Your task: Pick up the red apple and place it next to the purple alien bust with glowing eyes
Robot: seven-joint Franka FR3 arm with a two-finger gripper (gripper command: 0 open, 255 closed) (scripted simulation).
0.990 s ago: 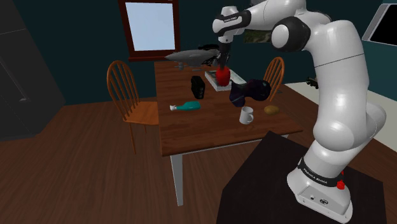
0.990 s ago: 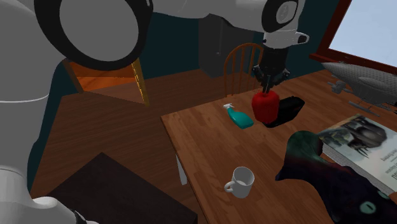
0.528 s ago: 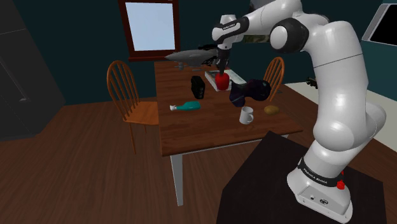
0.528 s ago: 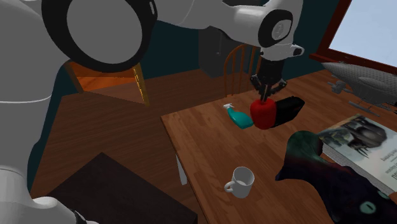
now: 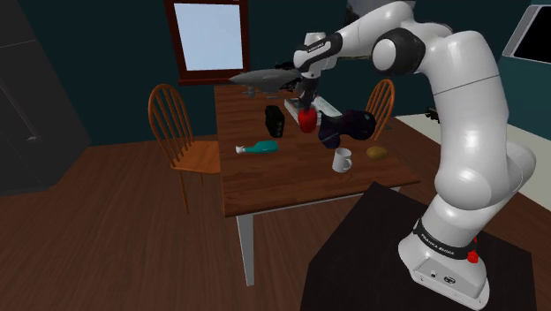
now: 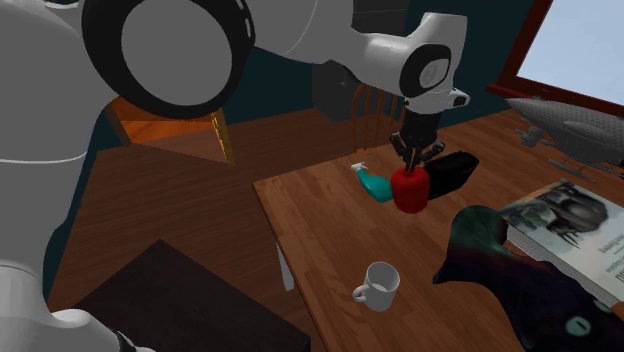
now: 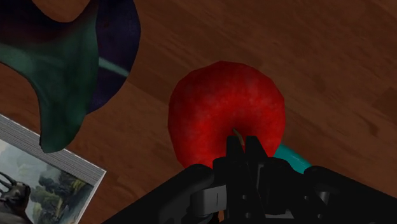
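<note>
"Where is your red apple [image 6: 410,190]?"

"Your end effector [image 6: 414,165] pinches it by the top, up over the desk [image 6: 320,225], so you can carry it to the purple alien bust [image 6: 490,265]."

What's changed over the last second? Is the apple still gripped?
The gripper stays shut on the red apple at its stem and has carried it down and slightly left in the second exterior view, down in the shoulder view, closer to the alien bust. Nothing was let go. The bust, mug, spray bottle and book have not moved.
</note>
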